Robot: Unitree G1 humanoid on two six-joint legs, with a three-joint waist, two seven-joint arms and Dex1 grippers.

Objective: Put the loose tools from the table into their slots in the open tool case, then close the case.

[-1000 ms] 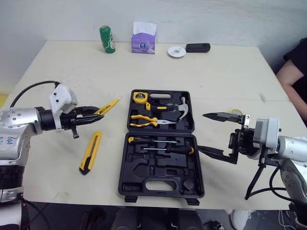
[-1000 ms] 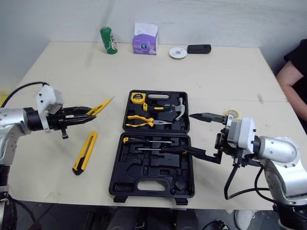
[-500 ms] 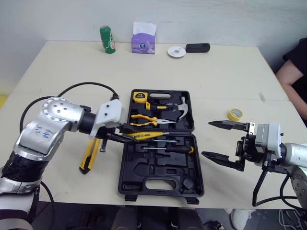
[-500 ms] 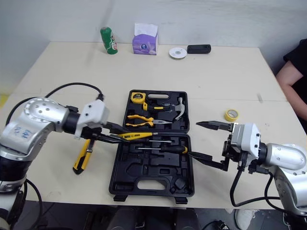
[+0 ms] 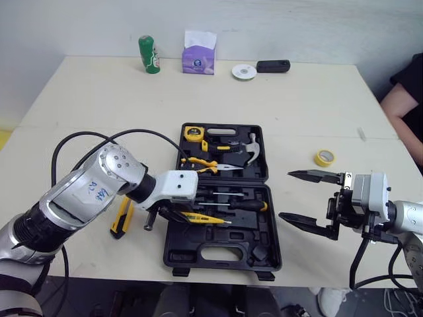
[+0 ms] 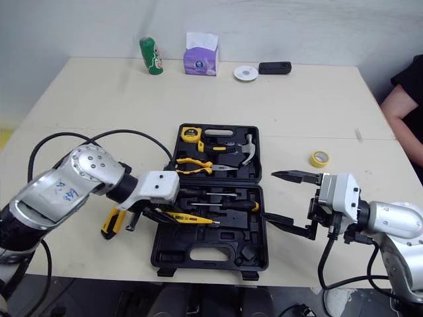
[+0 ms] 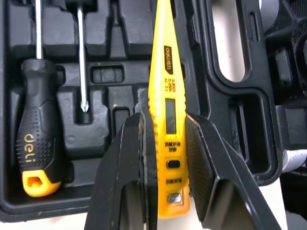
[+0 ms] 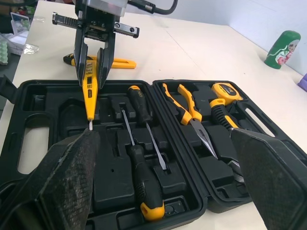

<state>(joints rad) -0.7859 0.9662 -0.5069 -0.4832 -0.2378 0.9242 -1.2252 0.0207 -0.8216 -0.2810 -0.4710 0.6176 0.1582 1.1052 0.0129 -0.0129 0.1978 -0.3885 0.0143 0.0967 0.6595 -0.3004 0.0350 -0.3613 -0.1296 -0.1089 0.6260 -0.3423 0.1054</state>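
Tester pen (image 7: 165, 91) is clamped in my left claw (image 7: 165, 122), long axis pointing to 3 o'clock, over the tool case (image 5: 264, 261), just 6 o'clock of the screwdrivers (image 5: 246, 205); its slot probably lies beneath; my right claw (image 5: 286, 195) gapes wide

Looks like a lab or office test room to me, more than a proper workshop. Plain white wall (image 5: 317, 26), one big pale desk (image 5: 86, 99) pushed up to it. Along the far edge there's everyday clutter: a green can (image 5: 149, 54), a purple tissue box (image 5: 199, 58), a white disc (image 5: 244, 70), a small black gadget (image 5: 273, 66). A yellow tape roll (image 5: 324, 158) lies loose, a tool case (image 5: 244, 231) sits open mid-desk, and a person's (image 5: 404, 99) black-sleeved arm shows at the right edge.
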